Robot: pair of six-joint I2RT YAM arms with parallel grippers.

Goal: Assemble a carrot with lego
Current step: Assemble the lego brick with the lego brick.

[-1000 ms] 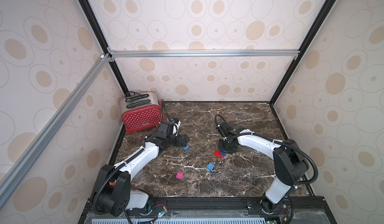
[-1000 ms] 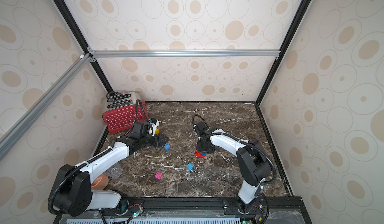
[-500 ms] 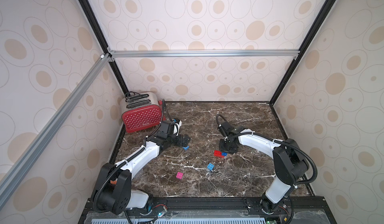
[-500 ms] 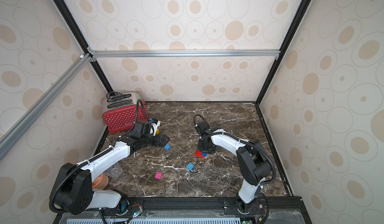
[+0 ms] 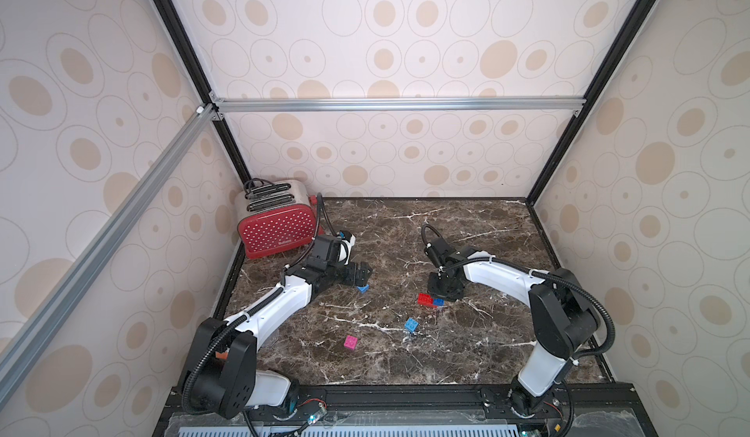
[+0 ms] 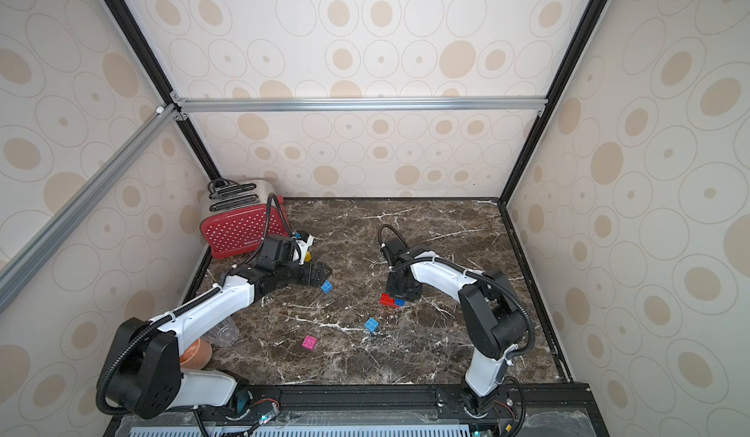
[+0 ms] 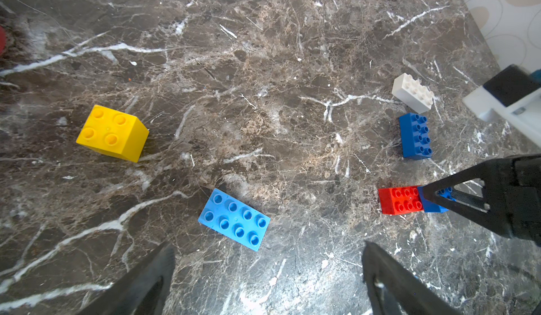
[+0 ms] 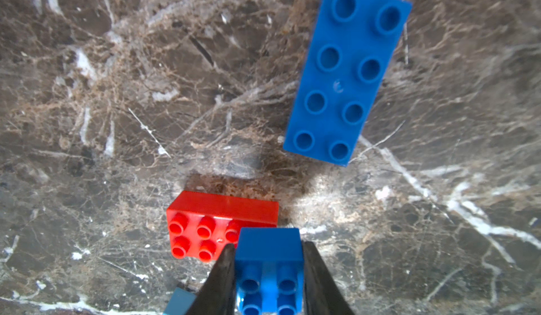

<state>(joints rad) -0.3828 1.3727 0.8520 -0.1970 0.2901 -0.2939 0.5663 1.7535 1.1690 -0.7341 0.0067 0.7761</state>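
Loose lego lies on the dark marble table (image 5: 466,333). My right gripper (image 8: 268,269) is shut on a small blue brick (image 8: 268,244), which sits over one end of a red brick (image 8: 202,225) on the table. In both top views this pair (image 5: 426,299) lies mid-table under the right gripper (image 5: 441,296). My left gripper (image 7: 268,247) is open and empty, just short of a light blue long brick (image 7: 234,220). A yellow brick (image 7: 112,132), a white brick (image 7: 413,92) and a dark blue long brick (image 7: 415,136) lie apart. No assembled carrot shows.
A small light blue brick (image 5: 411,325) and a pink brick (image 5: 350,342) lie nearer the front edge. A red toaster (image 5: 276,228) stands in the back left corner. A clear cup (image 6: 221,333) and an orange bowl (image 6: 197,351) sit by the left arm's base.
The left arm has shifted very slightly. The right gripper stays shut on the small blue brick at the red brick, and no loose brick has moved.
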